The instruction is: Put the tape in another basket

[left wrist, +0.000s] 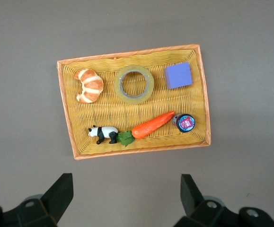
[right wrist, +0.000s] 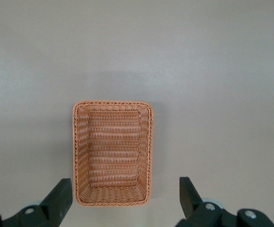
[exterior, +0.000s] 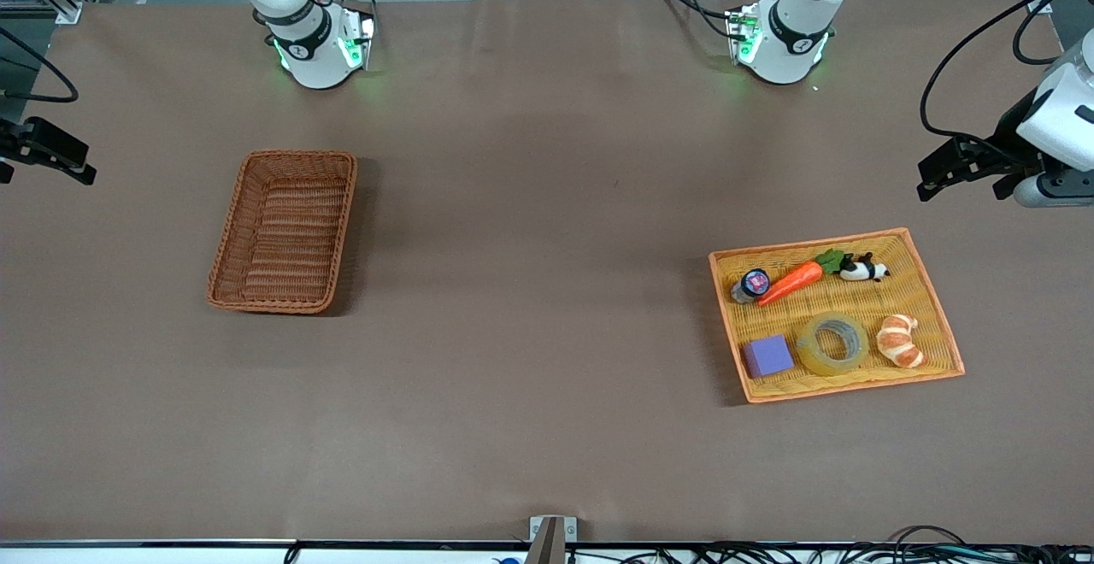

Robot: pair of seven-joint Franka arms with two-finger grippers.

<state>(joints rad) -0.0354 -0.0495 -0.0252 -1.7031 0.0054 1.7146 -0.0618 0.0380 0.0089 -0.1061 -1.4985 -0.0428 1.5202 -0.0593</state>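
Lying in tray, tape; sitting apart, basket. Hovering over worktop, left gripper and right gripper, jaws spread.

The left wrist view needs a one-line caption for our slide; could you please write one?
Open left hand hangs above the orange tray holding tape, croissant, purple block, carrot, panda and small jar.

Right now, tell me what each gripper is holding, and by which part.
Nothing is held. The left gripper and the right gripper are both open and empty; the tape lies untouched in the orange tray.
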